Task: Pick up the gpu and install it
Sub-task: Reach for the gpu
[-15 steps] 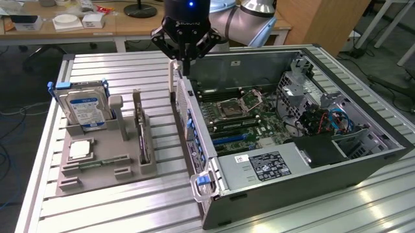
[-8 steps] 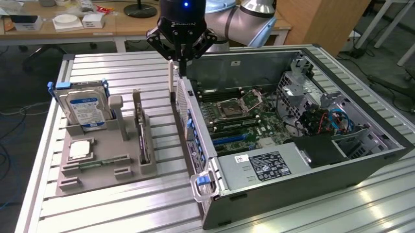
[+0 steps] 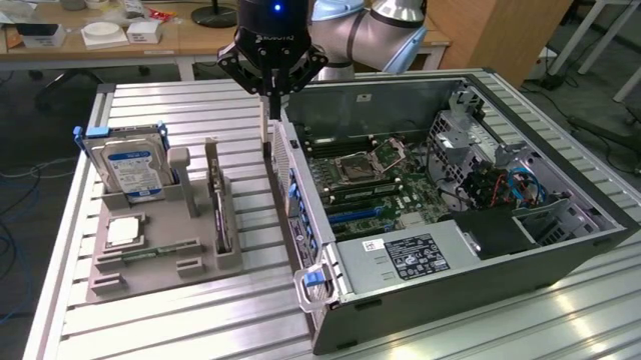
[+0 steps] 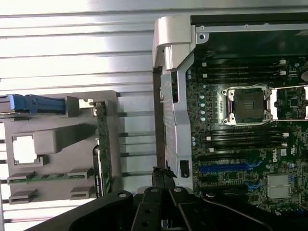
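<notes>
The end effector (image 3: 267, 146), closed on nothing, hangs just beside the computer case (image 3: 451, 262). The gpu (image 3: 218, 202) stands on edge in the grey holder (image 3: 150, 255) on the bench (image 3: 200, 322). It is probably light, stiff and fragile, best pinched along its top edge.

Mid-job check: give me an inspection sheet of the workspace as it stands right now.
Surface: ribbed metal table, carrying a grey holder and an open PC case.
Job's things: gpu stands on edge in the holder, not gripped.
Clutter: hard drive, CPU and RAM stick in the holder.
Grippers: gripper between holder and case, jaws shut, nothing in them.
Cables: blue and red wires inside the case.
Surroundings: desk with boxes behind.
</notes>
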